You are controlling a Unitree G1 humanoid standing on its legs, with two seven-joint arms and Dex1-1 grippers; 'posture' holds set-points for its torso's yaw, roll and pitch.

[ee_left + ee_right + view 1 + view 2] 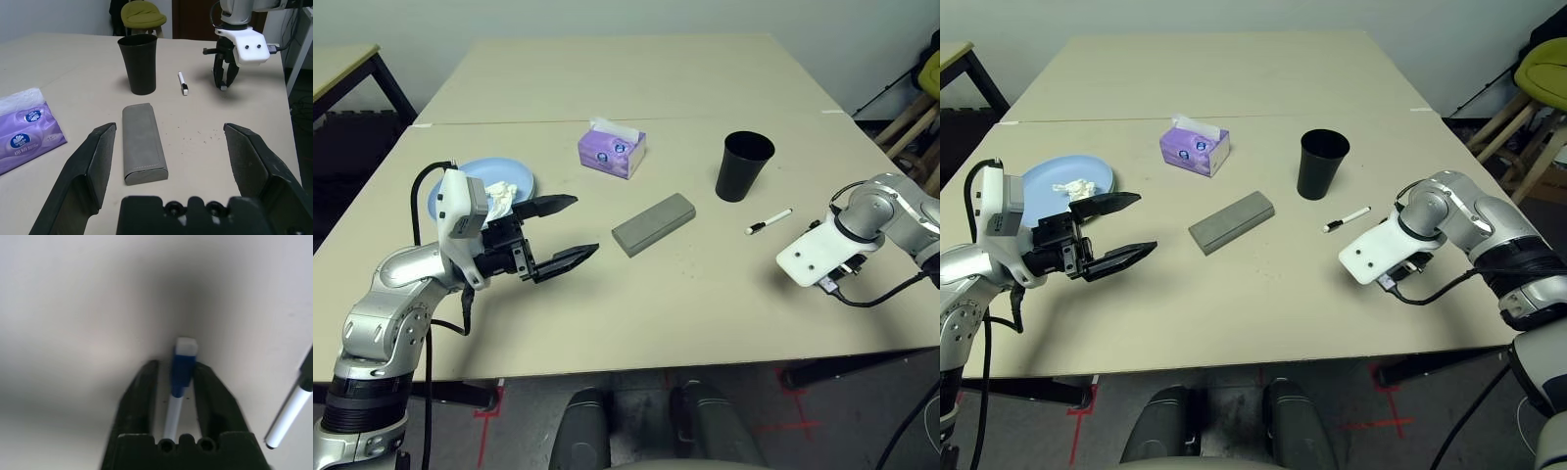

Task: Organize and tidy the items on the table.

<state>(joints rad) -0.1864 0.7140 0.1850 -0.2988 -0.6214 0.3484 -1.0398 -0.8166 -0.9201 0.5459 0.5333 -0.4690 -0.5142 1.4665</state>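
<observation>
My right gripper points down at the table on the right and is closing on a white-and-blue pen. A second pen lies just beyond it, near the black cup. A grey glasses case lies in the middle. On the left, a blue plate holds crumpled white tissue. My left gripper hovers open beside the plate. It points toward the case and holds nothing.
A purple tissue box stands behind the case. A smaller table with black legs is at the far left. A stool with a green seat stands off the table's right side. A seam crosses the far half of the table.
</observation>
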